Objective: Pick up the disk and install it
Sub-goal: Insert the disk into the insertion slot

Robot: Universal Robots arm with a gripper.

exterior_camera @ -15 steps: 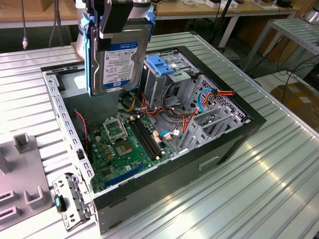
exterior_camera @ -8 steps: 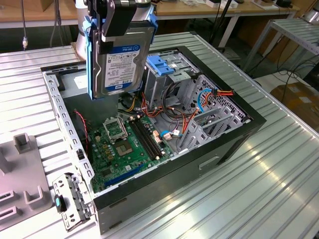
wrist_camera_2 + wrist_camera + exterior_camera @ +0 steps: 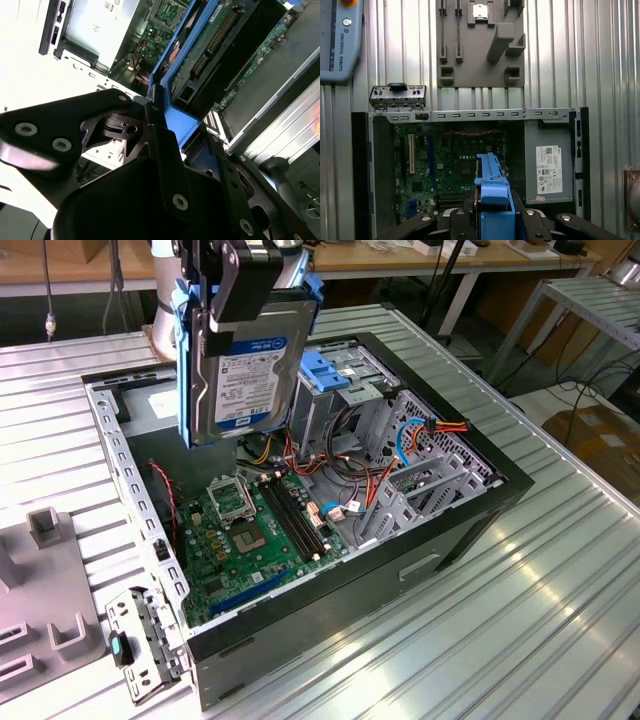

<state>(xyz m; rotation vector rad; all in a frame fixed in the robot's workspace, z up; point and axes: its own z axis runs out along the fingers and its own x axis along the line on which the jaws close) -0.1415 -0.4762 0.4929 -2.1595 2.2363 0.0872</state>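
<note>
Over the open computer case (image 3: 330, 625), the claw (image 3: 248, 295) pinches the disk (image 3: 245, 375) hanging upright beneath it.

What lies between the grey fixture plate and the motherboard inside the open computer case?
In the first wrist view, the case's slotted metal rim and a narrow strip of ribbed table separate the fixture plate from the motherboard.

The flat rectangular silver-metal disk (image 3: 245, 370), with a white and blue label and blue plastic side rails, is held upright above the open black computer case (image 3: 350, 620), label facing the exterior view
</note>
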